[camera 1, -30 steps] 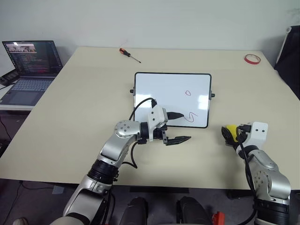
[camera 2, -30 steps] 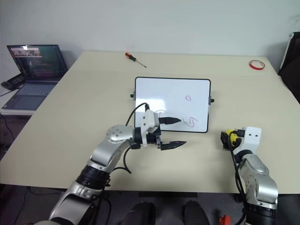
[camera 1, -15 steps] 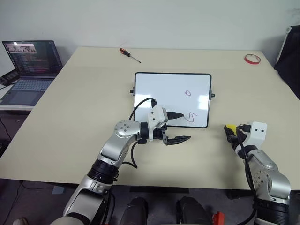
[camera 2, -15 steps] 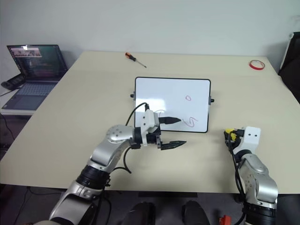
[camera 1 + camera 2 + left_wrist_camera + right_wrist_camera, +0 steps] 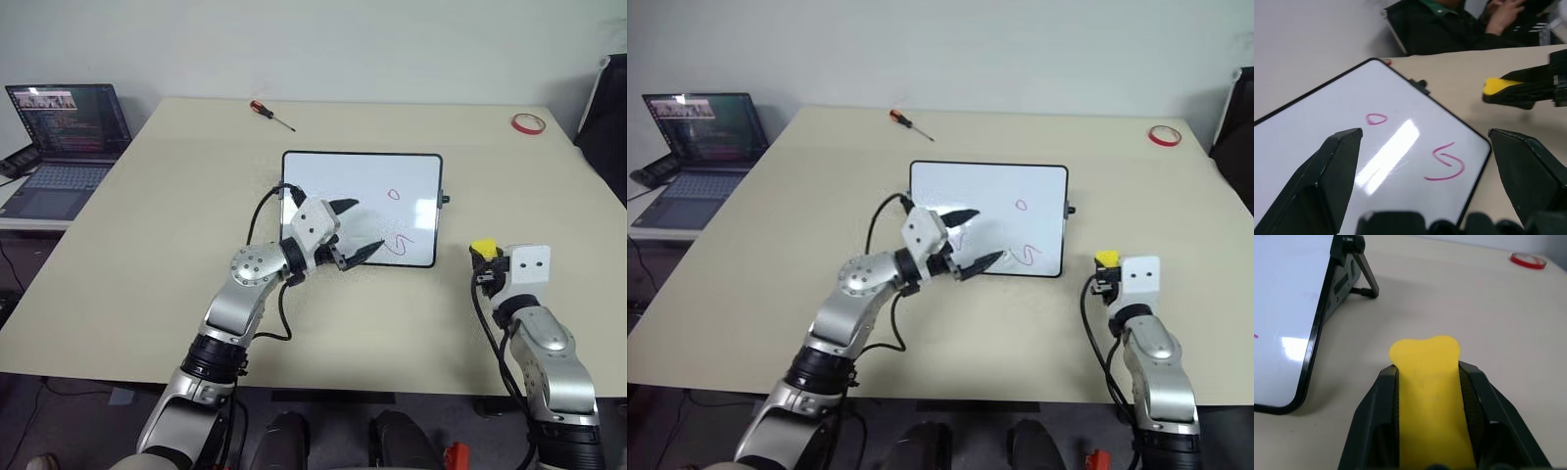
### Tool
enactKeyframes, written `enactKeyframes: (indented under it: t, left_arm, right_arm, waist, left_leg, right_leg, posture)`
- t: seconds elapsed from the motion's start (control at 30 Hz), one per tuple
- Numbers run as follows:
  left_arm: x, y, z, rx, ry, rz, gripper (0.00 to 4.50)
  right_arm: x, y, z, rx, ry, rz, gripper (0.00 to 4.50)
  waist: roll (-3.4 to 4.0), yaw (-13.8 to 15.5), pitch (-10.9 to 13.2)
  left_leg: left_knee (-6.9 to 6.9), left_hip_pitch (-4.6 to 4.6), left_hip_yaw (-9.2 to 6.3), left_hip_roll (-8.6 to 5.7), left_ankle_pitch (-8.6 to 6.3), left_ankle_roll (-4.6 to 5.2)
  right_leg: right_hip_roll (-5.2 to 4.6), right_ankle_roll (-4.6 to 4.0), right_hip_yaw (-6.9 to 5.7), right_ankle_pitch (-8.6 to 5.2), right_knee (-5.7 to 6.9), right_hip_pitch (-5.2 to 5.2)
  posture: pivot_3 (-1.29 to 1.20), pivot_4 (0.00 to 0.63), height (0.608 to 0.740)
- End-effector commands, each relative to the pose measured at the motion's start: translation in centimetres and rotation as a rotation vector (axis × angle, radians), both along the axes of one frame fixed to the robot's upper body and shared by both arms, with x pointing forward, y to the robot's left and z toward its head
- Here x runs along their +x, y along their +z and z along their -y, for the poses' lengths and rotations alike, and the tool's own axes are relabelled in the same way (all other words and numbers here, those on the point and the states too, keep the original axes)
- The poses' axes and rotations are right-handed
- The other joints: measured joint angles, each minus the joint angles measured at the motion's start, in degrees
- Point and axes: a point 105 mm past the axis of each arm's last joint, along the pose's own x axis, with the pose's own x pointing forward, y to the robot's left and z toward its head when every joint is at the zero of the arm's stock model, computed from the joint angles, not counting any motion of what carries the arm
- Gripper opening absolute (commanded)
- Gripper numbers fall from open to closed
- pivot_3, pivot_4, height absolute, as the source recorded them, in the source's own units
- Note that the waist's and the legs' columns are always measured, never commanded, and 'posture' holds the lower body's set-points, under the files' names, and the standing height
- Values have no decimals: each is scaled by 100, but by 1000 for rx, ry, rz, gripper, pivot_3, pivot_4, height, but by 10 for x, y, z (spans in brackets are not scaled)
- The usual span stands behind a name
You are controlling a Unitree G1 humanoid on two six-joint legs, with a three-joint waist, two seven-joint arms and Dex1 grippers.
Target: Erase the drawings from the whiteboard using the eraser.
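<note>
Clamping the eraser (image 5: 1430, 396), right tool (image 5: 1431, 382) (beside whiteboard (image 5: 1288, 308)).

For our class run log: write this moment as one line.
right gripper: shut on eraser | left gripper: open over whiteboard | drawings: unerased

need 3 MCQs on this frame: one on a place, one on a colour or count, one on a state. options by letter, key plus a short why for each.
1. Where is the screwdriver?
A. on the table beyond the whiteboard
B. on the laptop
C. in the left gripper

2. What colour are the drawings on the whiteboard?
A. blue
B. red
C. black

3. What is the right gripper doing?
A. open over the tape ring
B. shut on nothing
C. shut on the eraser

Key: 1 A, it lies on the table near the far edge, beyond the board. 2 B, the loop and curl show red in the left wrist view. 3 C, both fingers press the yellow block's sides in the right wrist view.
</note>
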Motion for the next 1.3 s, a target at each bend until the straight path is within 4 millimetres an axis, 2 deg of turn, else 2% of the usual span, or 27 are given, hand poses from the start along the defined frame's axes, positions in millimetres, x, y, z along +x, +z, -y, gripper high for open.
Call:
enactKeyframes:
  t: [0.03, 1.3]
  left_arm:
    - [-2, 9, 1, -24, 4, 43, 4500]
    - [-1, 9, 1, -24, 5, 44, 4500]
  right_arm:
    - [0, 17, -2, -16, 5, 74, 1256]
    - [0, 17, -2, -17, 5, 76, 1256]
  waist:
    - [0, 2, 0]
    - [0, -5, 0]
  left_leg:
    - [0, 0, 0, 0, 0, 0]
    - [0, 1, 0, 1, 0, 0]
  right_leg:
    - [0, 0, 0, 0, 0, 0]
    - [0, -1, 0, 0, 2, 0]
  posture:
    - [0, 150, 740]
    - [0, 150, 740]
